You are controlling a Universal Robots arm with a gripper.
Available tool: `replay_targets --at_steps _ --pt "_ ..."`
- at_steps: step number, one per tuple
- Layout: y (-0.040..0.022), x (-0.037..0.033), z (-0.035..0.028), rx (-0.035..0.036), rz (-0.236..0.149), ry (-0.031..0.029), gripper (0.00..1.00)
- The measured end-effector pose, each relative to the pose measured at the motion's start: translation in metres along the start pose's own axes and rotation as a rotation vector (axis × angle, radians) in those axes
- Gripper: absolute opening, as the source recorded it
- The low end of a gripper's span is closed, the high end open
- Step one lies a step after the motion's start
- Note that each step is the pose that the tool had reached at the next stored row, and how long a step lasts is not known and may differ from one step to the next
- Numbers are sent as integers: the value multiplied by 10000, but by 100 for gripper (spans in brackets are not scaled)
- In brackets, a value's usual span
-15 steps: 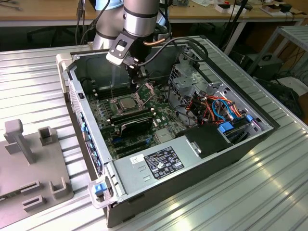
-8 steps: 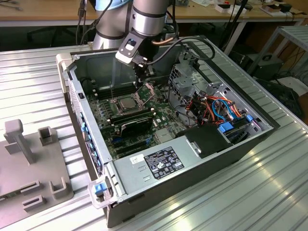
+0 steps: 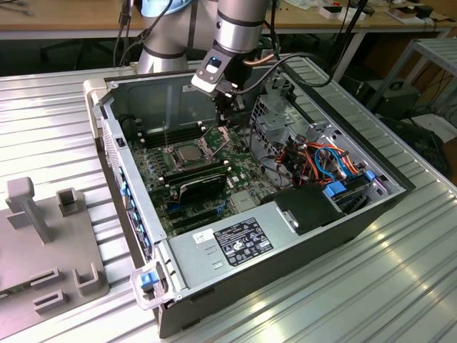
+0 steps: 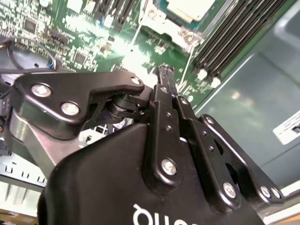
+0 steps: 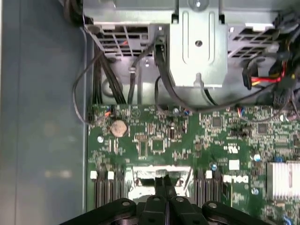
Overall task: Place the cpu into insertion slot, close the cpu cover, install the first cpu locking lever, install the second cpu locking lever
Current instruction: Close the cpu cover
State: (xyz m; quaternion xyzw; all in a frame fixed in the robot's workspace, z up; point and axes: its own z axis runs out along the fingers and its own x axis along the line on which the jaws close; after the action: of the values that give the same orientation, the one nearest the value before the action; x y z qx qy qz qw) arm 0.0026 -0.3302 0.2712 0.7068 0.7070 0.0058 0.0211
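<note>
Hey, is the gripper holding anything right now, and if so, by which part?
Nothing is held: in the first wrist view the gripper has its fingers shut together with nothing between them.

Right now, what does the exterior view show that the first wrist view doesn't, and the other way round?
The exterior view adds the cpu lying on the board, the arm reaching down, and the grey fixture at the exterior view's left. The first wrist view adds the coin battery and a looping black wire. Both show the green motherboard, the metal drive cage and the shut pincer.
</note>
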Motion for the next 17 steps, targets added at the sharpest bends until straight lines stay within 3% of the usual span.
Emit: replay_targets --at_steps 4,8,10,14,17 --pt "178 25 37 0 2 0 11" --pt "299 45 65 0 0 1 11" --pt "304 51 132 0 3 0 11" --pt "302 55 204 0 1 1 11" --pt "290 55 223 1 1 -2 11"
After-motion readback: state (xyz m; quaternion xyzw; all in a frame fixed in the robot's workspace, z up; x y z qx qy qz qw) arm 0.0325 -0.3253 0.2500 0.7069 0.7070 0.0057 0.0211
